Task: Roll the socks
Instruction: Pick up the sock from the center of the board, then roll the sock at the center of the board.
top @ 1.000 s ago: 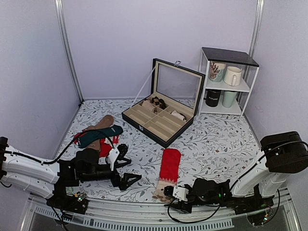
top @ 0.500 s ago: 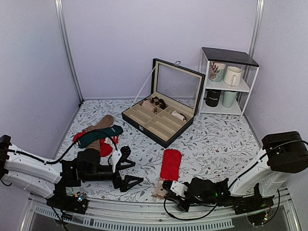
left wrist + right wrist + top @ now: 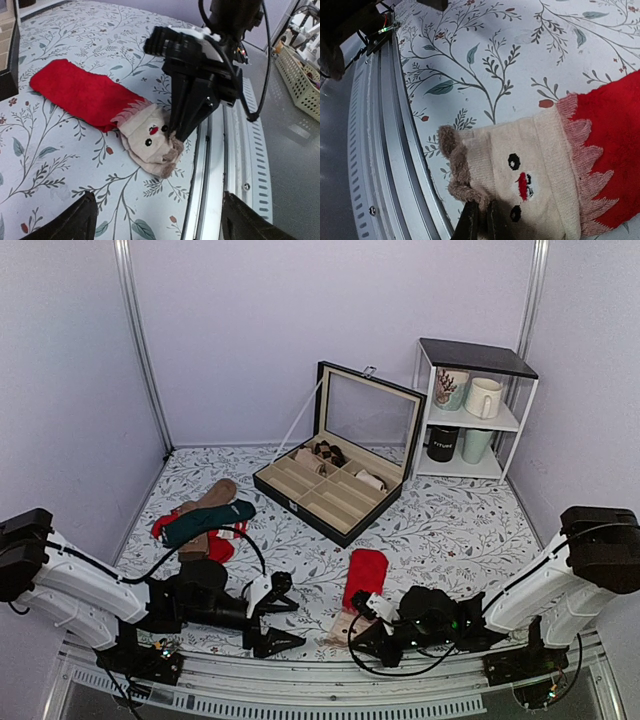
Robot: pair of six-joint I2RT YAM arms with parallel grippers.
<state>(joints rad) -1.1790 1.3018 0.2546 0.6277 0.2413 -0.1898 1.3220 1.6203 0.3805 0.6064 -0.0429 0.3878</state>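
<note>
From above, the bright red fuzzy socks point(image 3: 366, 573) lie flat on the leaf-patterned table point(image 3: 450, 530) near its front edge, toe end pointing away from the arms. The right gripper point(image 3: 360, 632) reaches in low from the right and is clamped on their near end. The left gripper point(image 3: 292, 612) moves above the table just to their left with its jaws spread wide, touching nothing. Farther back sit a black compartmented case with its lid raised point(image 3: 335, 490), a white two-tier shelf of mugs point(image 3: 475, 410), and a heap of green, brown and red socks point(image 3: 205, 520). The left wrist camera shows the beige knitted cuff point(image 3: 149, 137), which bears two dark dots and a red mark, beside the metal edge rail point(image 3: 212, 165), pinched at its brown trim. In the right wrist view, the dark fingers point(image 3: 470, 222) are closed together on that trim, at the cuff's edge.
</note>
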